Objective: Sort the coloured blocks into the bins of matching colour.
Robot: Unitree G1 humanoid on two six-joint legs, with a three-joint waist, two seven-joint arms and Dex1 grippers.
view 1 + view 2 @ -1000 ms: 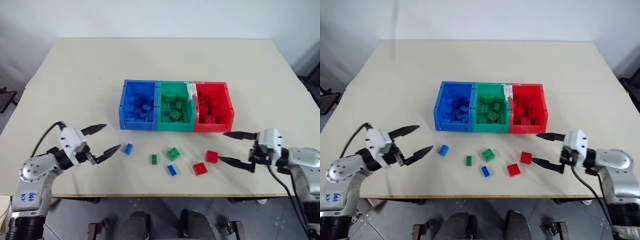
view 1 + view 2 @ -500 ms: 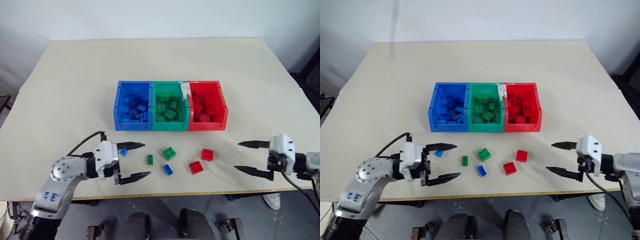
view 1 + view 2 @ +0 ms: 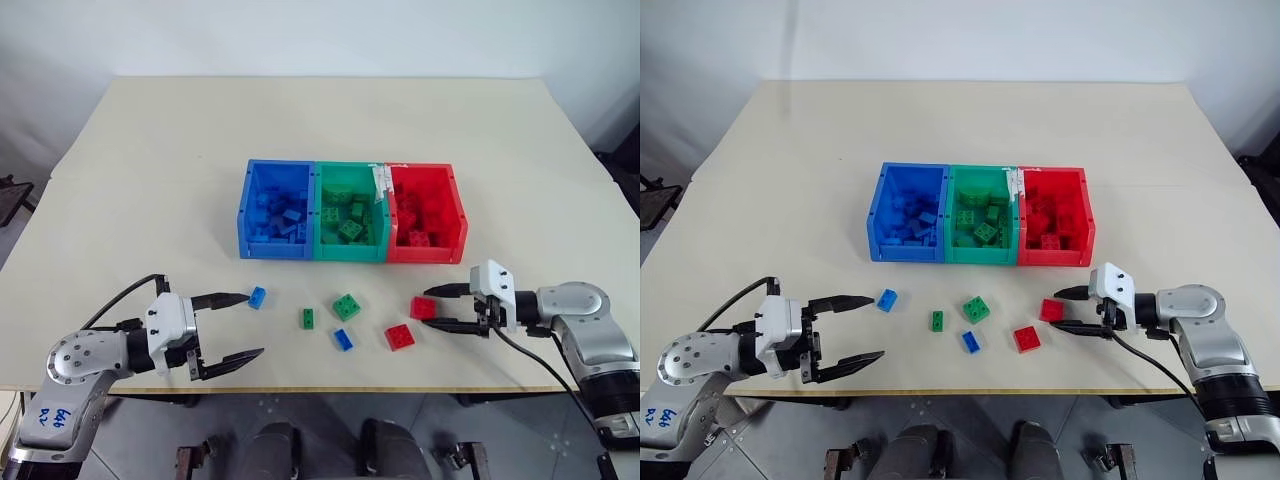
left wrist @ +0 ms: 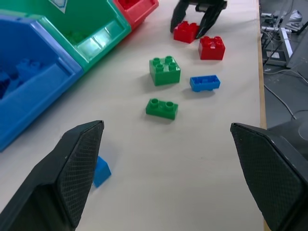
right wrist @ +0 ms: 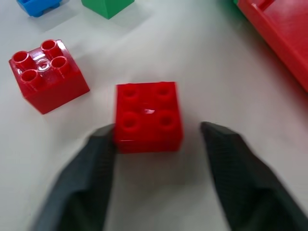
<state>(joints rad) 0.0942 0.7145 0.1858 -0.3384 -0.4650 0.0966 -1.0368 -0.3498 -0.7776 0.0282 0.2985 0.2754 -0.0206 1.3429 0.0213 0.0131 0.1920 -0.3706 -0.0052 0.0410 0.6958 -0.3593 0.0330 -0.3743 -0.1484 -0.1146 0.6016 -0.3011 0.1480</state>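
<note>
step: grabbing the square red studded plastic brick on the beige table; judged not yet held
my right pincer: fingers part-spread either side of that brick; one touches, other has a gap; nothing gripped
my left pincer: spread wide, empty; small blue brick at its 1 o'clock
bins: red open plastic bin at 12 o'clock from target brick; green bin, blue bin beside
loose: second red brick at target's 8 o'clock
next: pinch shut, lift, carry to red bin
</note>
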